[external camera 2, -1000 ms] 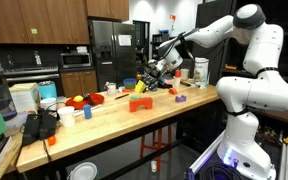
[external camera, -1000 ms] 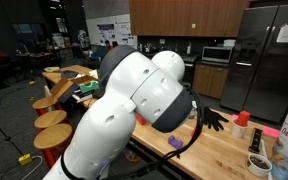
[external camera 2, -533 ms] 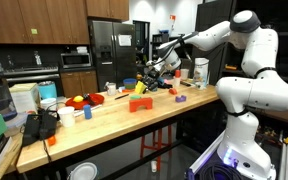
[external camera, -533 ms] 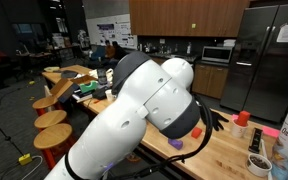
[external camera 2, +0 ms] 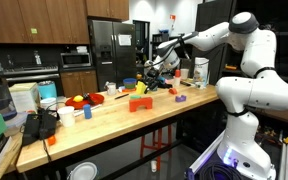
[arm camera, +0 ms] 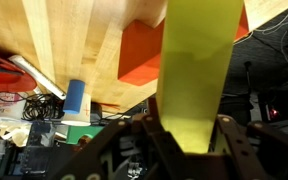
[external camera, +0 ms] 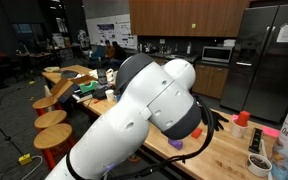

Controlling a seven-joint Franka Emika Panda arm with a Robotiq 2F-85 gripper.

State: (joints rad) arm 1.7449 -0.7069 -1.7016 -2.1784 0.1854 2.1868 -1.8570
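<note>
Gripping yellow block point(arm camera: 197, 75), tool point(arm camera: 187, 135) over wooden countertop point(external camera 2: 134, 125), kitchen refrigerator point(external camera 2: 109, 50)

Table: long pale butcher-block wooden table point(external camera 2: 104, 128), running left to right.
Block: chunky orange plastic block point(external camera 2: 139, 104), mid-table.
Small piece: little purple block point(external camera 2: 180, 98), right of the orange one.
Far wall: stainless steel refrigerator point(external camera 2: 111, 45); black microwave point(external camera 2: 78, 60) to its left.
Seats: round wooden stools point(external camera: 52, 120), far left.

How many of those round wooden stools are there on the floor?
3 stools stand in a row in an exterior view: the near stool, the middle stool, the far stool. The robot arm may hide more.
</note>
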